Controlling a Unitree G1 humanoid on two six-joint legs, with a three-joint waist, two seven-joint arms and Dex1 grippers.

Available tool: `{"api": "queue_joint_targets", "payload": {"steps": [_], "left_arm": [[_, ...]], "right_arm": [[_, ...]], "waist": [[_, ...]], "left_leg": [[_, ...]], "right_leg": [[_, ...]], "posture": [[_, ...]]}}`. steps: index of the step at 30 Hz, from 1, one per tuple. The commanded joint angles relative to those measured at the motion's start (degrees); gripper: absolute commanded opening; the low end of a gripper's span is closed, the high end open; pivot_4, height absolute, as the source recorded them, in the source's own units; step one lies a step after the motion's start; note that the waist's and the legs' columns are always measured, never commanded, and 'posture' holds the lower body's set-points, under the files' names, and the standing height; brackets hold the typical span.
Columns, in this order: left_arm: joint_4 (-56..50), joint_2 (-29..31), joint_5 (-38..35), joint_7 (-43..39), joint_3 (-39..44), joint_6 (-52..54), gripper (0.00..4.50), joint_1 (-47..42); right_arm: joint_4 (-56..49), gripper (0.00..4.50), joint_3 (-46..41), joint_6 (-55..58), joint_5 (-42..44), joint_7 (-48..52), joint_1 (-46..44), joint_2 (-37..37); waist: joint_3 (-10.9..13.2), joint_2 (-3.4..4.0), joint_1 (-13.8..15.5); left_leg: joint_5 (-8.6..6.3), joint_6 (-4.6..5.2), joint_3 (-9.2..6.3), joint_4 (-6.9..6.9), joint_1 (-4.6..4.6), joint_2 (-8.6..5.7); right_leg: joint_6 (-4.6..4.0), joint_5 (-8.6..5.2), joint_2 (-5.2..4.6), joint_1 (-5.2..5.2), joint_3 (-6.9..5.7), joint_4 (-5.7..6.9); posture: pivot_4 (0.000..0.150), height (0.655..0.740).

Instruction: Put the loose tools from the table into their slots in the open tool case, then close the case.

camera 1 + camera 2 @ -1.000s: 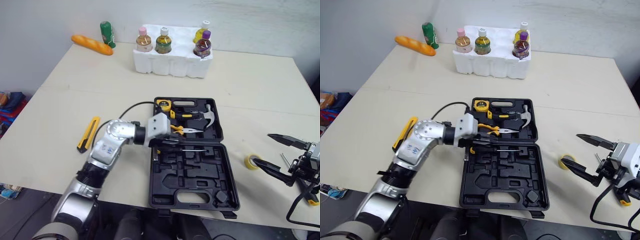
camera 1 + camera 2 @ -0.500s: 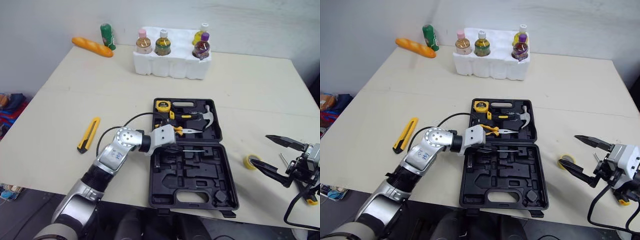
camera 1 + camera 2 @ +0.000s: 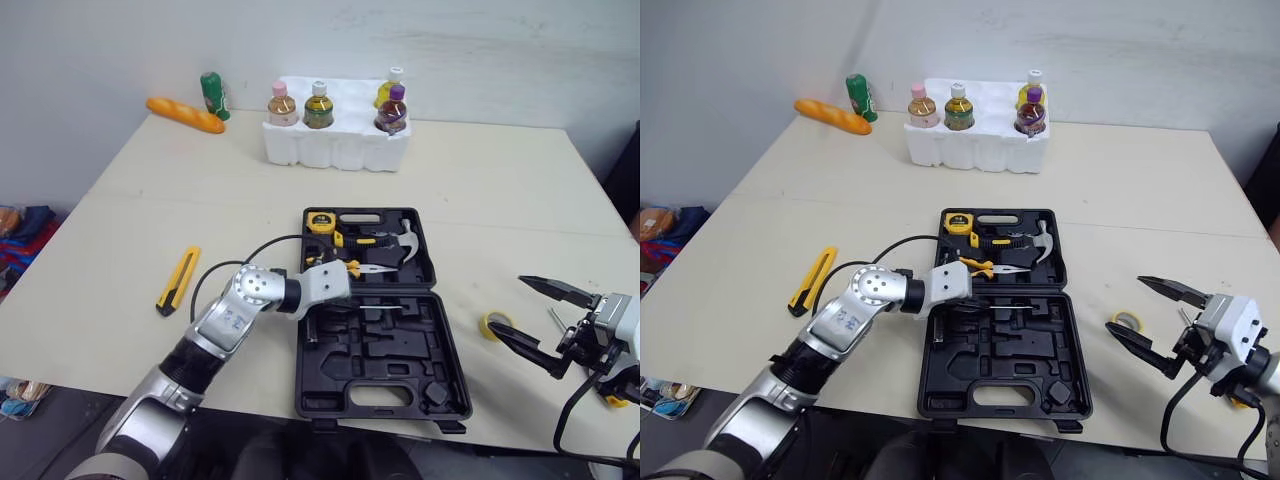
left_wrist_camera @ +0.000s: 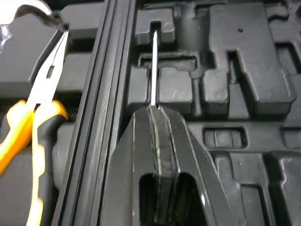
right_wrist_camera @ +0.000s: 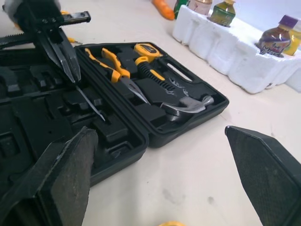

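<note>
Pale table [image 3: 480, 170], white wall behind. Open tool case [image 3: 440, 385] lies near the front edge; the far half holds a tape measure [image 3: 320, 221], pliers [image 4: 42, 94] and hammer [image 3: 405, 245].

Left gripper [image 4: 155, 110] is over the near half, just past the hinge. Its fingers are pressed together on a thin metal shaft [image 4: 154, 70], which lies along a narrow slot. A second ago the wrist sat higher above the hinge; it is now lower down, elbow lower. The shaft has barely shifted.

Right gripper [image 3: 506, 306] is spread wide as before, beside the yellow tape roll [image 3: 494, 325]. Utility knife [image 3: 178, 280] lies loose, well left of the case.
</note>
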Motion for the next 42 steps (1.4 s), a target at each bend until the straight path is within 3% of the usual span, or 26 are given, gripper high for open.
{"api": "queue_joint_targets", "payload": {"steps": [1, 5, 9, 12, 16, 17, 21, 28, 32, 37, 42], "left_arm": [[-3.51, 5.17, -0.32, -2.48, 4.68, -16.71, 0.01, 0.48], [-3.88, 6.31, -8.48, -0.37, 14.97, -17.10, 0.01, 2.26], [-1.83, 11.65, -10.96, 0.50, 24.34, -16.33, 1.14, 5.35], [0.71, 16.34, -12.01, 1.50, 30.62, -12.82, 2.66, 9.45], [4.95, 21.45, -14.08, 2.54, 39.36, -10.60, 4.23, 14.29], [7.25, 22.70, -14.24, 3.22, 41.76, -11.08, 4.41, 15.23], [14.54, 25.70, -14.04, 7.08, 49.62, -12.52, 4.41, 18.33], [26.29, 28.64, -12.10, 13.76, 56.20, -18.01, 4.41, 22.84], [32.82, 29.83, -10.86, 21.76, 60.82, -15.71, 4.41, 28.76], [28.68, 27.84, -13.57, 26.44, 65.73, -10.29, 4.41, 35.31], [20.27, 23.98, -16.88, 27.18, 65.67, -7.34, 4.41, 34.28]], "right_arm": [[2.25, 4.50, -2.90, -2.47, -1.22, -1.75, -2.19, -1.23], [7.39, 4.50, -6.39, -4.60, -2.39, -1.05, -1.48, -3.30], [12.79, 4.50, -12.16, -6.15, -2.23, -0.38, 0.96, -5.14], [18.75, 4.50, -16.58, -9.48, -3.37, -1.22, 2.62, -5.86], [26.37, 4.50, -21.80, -13.88, -4.70, -4.39, 4.37, -5.49], [28.45, 4.50, -22.91, -13.97, -5.14, -5.85, 5.04, -5.52], [36.65, 4.50, -27.14, -14.12, -6.66, -12.40, 7.41, -5.91], [46.23, 4.50, -32.36, -20.26, -5.72, -20.08, 10.49, -3.73], [49.91, 4.50, -34.65, -22.64, -4.27, -24.72, 17.72, 5.04], [51.06, 4.50, -35.51, -22.43, -1.28, -25.07, 20.11, 5.73], [49.47, 4.50, -35.20, -20.31, 2.12, -24.48, 18.42, 5.14]], "waist": [[0.05, 0.00, -0.04], [0.08, 0.10, 0.84], [0.10, 0.11, 1.10], [0.10, 0.10, 0.96], [0.23, -0.01, 0.35], [0.25, -0.02, 0.32], [0.26, -0.04, 0.23], [0.26, -0.01, 0.10], [0.14, -0.23, 0.37], [0.19, 0.00, -0.41], [0.10, -0.15, -1.01]], "left_leg": [[0.10, 0.07, 0.03, -0.01, -0.19, 0.04], [0.12, 0.14, 0.10, 0.00, -0.88, 0.04], [0.08, 0.16, 0.09, 0.05, -1.07, 0.00], [-0.02, 0.14, 0.13, -0.02, -1.10, 0.00], [-0.19, 0.24, 0.14, -0.11, -1.07, 0.01], [-0.20, 0.23, 0.14, -0.20, -1.06, 0.01], [-0.18, 0.19, 0.14, -0.33, -0.96, 0.00], [-0.21, 0.14, 0.17, -0.47, -0.88, 0.00], [-0.26, 0.05, 0.11, -0.65, -0.89, 0.05], [-0.44, -0.12, 0.17, -0.65, -0.84, 0.14], [-0.46, -0.40, 0.20, -0.67, -0.48, 0.22]], "right_leg": [[-0.05, 0.04, 0.05, -0.25, 0.00, 0.02], [-0.04, 0.06, 0.06, -0.89, -0.01, -0.04], [0.10, -0.01, 0.06, -0.93, -0.05, -0.31], [0.14, -0.02, 0.05, -0.90, -0.04, -0.55], [0.16, -0.03, 0.03, -0.89, -0.03, -0.59], [0.15, -0.03, 0.03, -0.92, -0.04, -0.59], [0.13, -0.04, -0.02, -0.92, -0.03, -0.57], [0.06, -0.07, -0.06, -0.92, -0.02, -0.58], [-0.12, -0.18, -0.07, -0.97, -0.11, -0.61], [-0.25, -0.35, -0.10, -0.97, -0.06, -0.53], [-0.53, -0.22, -0.12, -0.69, -0.01, -0.53]], "posture": [[0.150, 0.7400], [0.150, 0.7400], [0.150, 0.7400], [0.150, 0.7400], [0.150, 0.7400], [0.150, 0.7400], [0.150, 0.7400], [0.150, 0.7400], [0.150, 0.7400], [0.150, 0.7400], [0.150, 0.7400]]}}
